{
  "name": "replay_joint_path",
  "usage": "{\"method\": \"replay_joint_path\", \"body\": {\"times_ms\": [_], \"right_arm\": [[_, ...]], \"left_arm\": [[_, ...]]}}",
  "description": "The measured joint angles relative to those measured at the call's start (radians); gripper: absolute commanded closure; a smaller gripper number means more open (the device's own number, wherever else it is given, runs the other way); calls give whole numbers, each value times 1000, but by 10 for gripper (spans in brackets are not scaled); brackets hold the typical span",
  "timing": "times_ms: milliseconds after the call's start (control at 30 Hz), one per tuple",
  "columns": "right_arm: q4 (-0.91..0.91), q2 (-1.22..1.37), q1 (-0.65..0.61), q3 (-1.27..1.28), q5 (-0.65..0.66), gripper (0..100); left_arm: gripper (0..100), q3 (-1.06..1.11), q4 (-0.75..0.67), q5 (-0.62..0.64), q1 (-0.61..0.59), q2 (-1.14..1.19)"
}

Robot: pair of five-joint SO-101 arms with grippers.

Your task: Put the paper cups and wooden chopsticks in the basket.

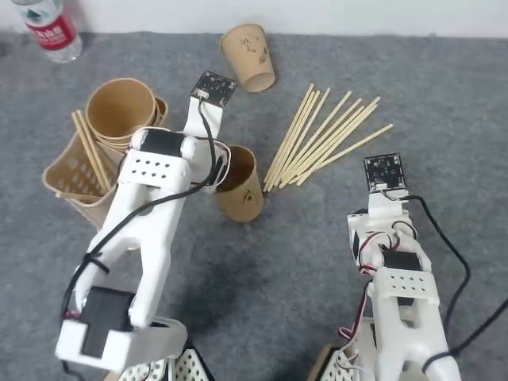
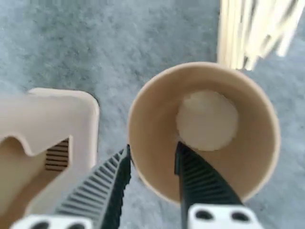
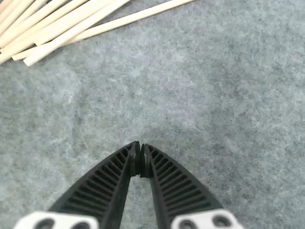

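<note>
Left gripper [image 2: 152, 149]: jaws apart, straddling the near wall of an upright brown paper cup [image 2: 207, 119]. One ribbed black finger [image 2: 195, 174] is inside the cup and the other [image 2: 112, 179] is outside, at the rim. I cannot tell whether either presses the wall.

The cream slatted plastic basket [image 2: 52, 124] sits just beside the outer finger, apart from the cup. In the high view the basket [image 1: 67, 178] holds a stack of brown paper cups [image 1: 119, 111] and a few wooden chopsticks [image 1: 89, 147] leaning along its rim.

Beyond the cup, ahead of the jaws, lies the loose bundle of pale wooden chopsticks [image 1: 321, 143], fanned flat on the grey carpeted table [image 1: 444, 103]. A second brown paper cup [image 1: 250, 57] stands upright farther ahead.

Right gripper [image 3: 140, 158]: jaws together, tips touching, holding nothing, over bare carpet. The chopstick ends [image 3: 71, 24] lie well ahead of its tips.
</note>
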Motion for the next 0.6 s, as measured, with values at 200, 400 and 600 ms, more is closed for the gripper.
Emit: {"method": "replay_joint_path", "body": {"times_ms": [200, 400, 600], "right_arm": [[0, 0, 0, 0, 0, 991], [0, 0, -2, 0, 0, 991], [0, 0, -2, 0, 0, 991]], "left_arm": [[849, 0, 40, 0, 0, -26], [848, 0, 44, 6, 0, -26], [807, -55, 44, 92, 0, -28]]}}
